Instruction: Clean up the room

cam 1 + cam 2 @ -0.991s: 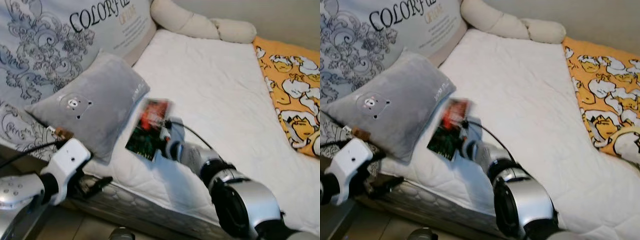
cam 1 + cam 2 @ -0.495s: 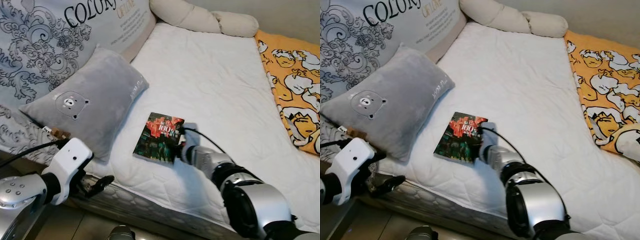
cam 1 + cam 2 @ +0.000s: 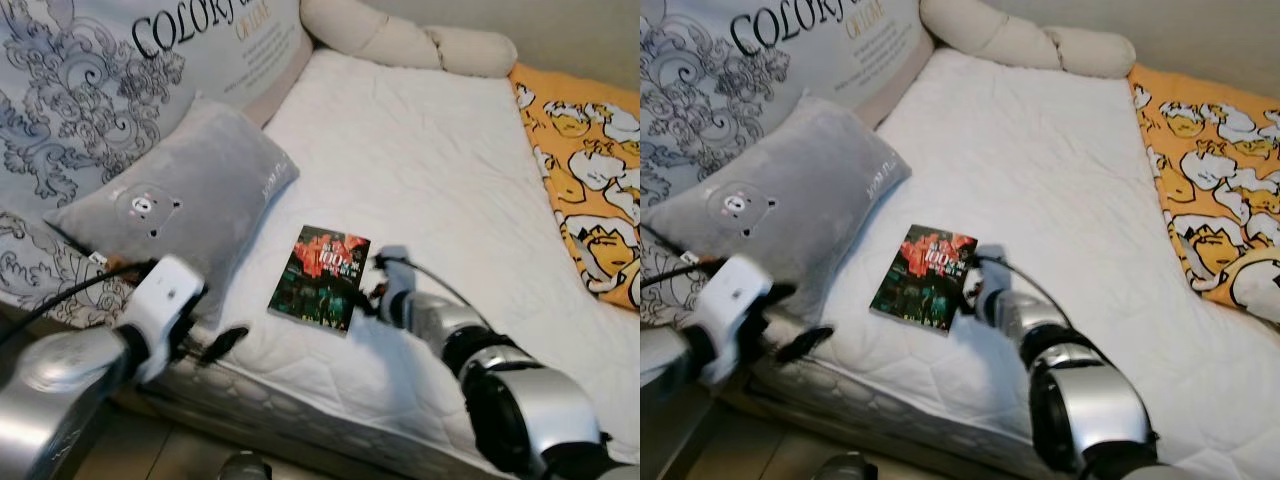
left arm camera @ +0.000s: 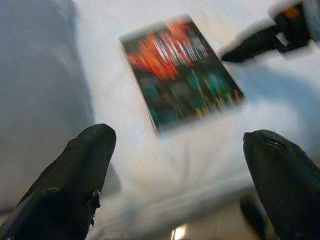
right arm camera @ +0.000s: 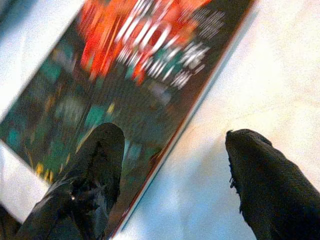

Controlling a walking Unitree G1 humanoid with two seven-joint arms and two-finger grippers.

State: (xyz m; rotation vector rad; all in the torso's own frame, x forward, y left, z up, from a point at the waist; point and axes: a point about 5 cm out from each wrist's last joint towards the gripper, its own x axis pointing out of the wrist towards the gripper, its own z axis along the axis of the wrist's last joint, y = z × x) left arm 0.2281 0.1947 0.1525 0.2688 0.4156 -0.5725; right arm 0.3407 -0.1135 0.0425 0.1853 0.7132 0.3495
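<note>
A book (image 3: 320,278) with a dark red-and-teal cover lies flat on the white mattress (image 3: 430,160), near its front edge. My right gripper (image 3: 366,296) sits at the book's right edge and is open. In the right wrist view one finger (image 5: 95,170) hovers over the cover (image 5: 130,70) and the other over the sheet. My left gripper (image 3: 226,342) is open at the bed's front edge, left of the book. In the left wrist view the book (image 4: 180,70) lies ahead between the spread fingers.
A grey bear pillow (image 3: 190,210) lies left of the book, against a large printed cushion (image 3: 90,100). A beige bolster (image 3: 410,45) runs along the far end. An orange duck-print blanket (image 3: 590,170) covers the bed's right side. Dark floor lies below the bed edge.
The book was tilted up in the right gripper a second ago and now lies flat, released. The left arm has swung forward and right toward the bed edge.
</note>
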